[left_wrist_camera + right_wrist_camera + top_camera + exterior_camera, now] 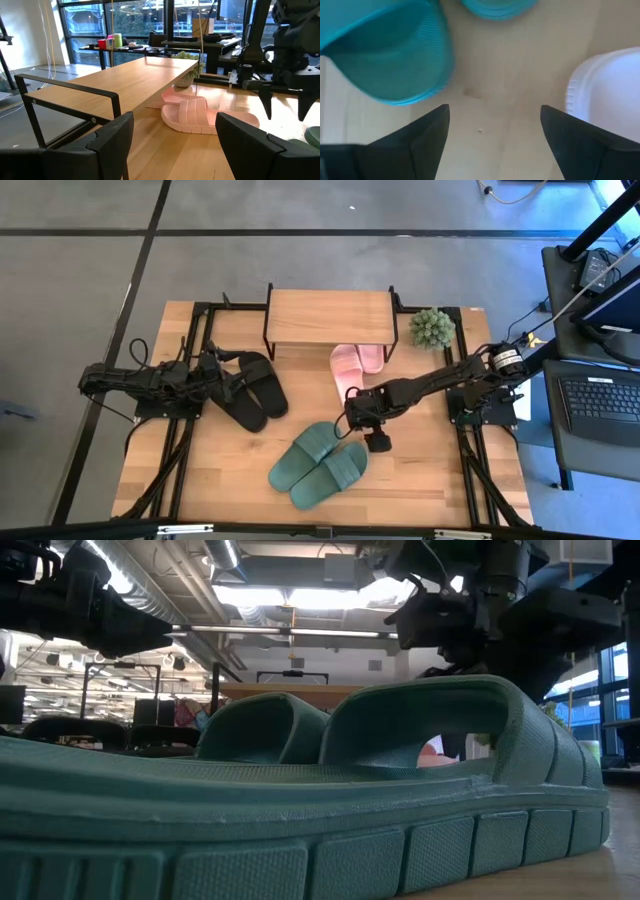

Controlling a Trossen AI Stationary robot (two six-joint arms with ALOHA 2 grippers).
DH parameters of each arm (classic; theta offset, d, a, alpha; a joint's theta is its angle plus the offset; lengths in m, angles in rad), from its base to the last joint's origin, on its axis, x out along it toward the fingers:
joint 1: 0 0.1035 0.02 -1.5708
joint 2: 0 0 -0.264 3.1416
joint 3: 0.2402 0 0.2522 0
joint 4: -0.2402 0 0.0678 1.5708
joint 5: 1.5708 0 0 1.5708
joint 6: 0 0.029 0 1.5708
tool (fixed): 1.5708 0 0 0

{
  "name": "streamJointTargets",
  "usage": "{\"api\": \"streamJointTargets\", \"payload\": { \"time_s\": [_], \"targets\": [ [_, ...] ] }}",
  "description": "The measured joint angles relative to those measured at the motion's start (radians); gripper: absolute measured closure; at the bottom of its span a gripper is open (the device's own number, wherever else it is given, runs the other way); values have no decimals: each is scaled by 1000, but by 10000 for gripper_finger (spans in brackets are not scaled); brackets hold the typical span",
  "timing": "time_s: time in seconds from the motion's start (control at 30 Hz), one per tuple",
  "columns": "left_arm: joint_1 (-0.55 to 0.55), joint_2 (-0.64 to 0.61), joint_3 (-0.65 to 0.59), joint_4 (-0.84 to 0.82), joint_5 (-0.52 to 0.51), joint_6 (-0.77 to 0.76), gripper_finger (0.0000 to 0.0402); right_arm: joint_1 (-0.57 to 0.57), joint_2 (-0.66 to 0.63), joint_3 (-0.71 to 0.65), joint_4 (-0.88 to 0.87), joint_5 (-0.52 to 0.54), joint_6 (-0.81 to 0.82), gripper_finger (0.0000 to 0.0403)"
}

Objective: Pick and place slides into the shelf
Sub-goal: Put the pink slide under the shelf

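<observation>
**benchlurker:** Anyone got a read on where the sandals are sitting?

**slidewatch:** Three pairs on the table [420, 480]. The green pair [320, 464] lies side by side near the front middle, angled. The black pair [252, 390] is over on the left, close to the shelf's left legs. The pink pair [355, 367] is tucked part way under the right end of the shelf [330, 317], heels sticking out toward the front (the left wrist view shows them nicely, soles flat on the wood).

**benchlurker:** And the arms?

**slidewatch:** Right gripper [352, 406] hangs over bare wood between the pink heels and the green toes, pointing down. Fingers are spread apart with nothing between them; its own camera just sees tabletop, a green sandal edge [390, 55] on one side and a pale pink edge [605, 85] on the other. Left gripper [222, 376] sits by the black pair, aimed across toward the shelf, fingers [107, 145] also spread wide and holding nothing.

**benchlurker:** Shelf top has anything on it?

**slidewatch:** Just the plain board from above. There's a small green plant [432, 328] right beside its right end. The low camera is mostly filled by the side of a green sandal [300, 810], so not much help there.
</observation>
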Motion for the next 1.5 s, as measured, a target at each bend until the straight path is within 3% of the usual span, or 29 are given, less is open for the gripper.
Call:
{"api": "streamJointTargets", "payload": {
  "time_s": [1.5],
  "targets": [
    [0,0,0,0,1,-2,128,-87,48,0,46,45,-71,92]
  ]
}}
